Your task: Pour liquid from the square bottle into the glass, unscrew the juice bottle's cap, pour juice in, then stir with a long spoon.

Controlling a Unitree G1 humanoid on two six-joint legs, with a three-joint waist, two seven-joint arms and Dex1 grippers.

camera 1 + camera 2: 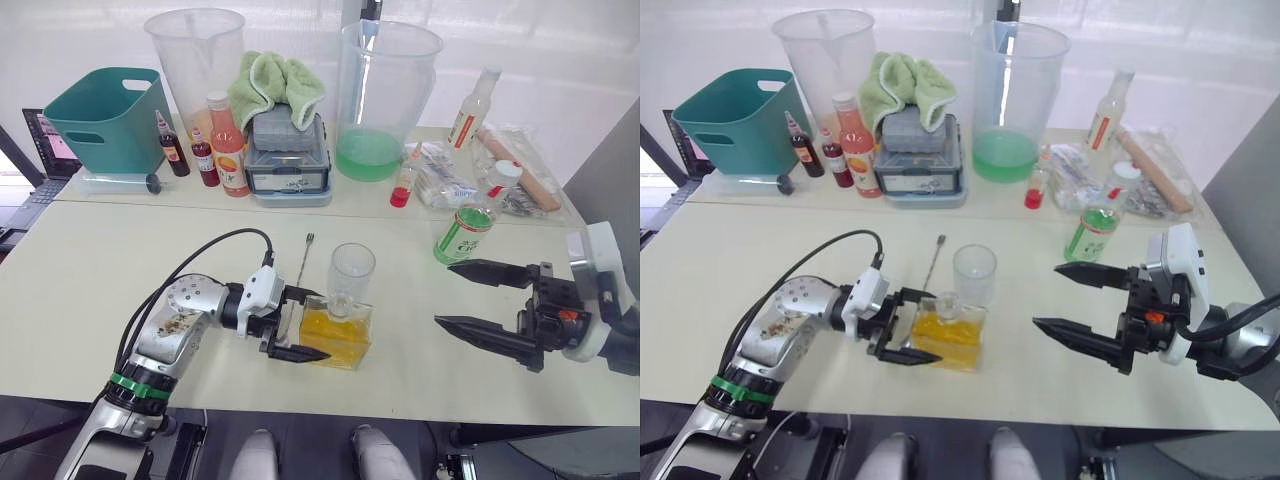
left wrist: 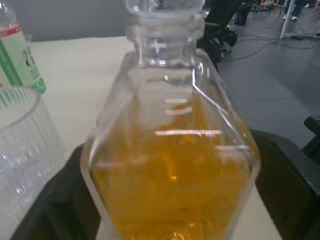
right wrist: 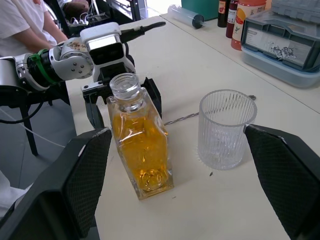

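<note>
The square bottle [image 1: 338, 336], holding yellow liquid, stands upright near the table's front edge, its mouth uncapped in the right wrist view. My left gripper [image 1: 322, 324] is open, one finger on each side of the bottle's left part; I cannot tell if they touch it. The empty ribbed glass [image 1: 352, 270] stands just behind the bottle. The long spoon [image 1: 303, 258] lies flat, left of the glass. Further right stands the juice bottle [image 1: 465, 230] with its white cap [image 1: 506, 172] on. My right gripper [image 1: 444, 293] is open and empty, right of the bottle and in front of the juice bottle.
Along the back stand a teal basket [image 1: 105, 115], two big clear pitchers [image 1: 197, 60] [image 1: 385, 95], a green towel on a grey box [image 1: 287, 150], an orange-pink bottle [image 1: 228, 145], small dark red bottles [image 1: 175, 148] and wrapped packs [image 1: 445, 180]. A person [image 3: 25, 25] sits beyond the table's left end.
</note>
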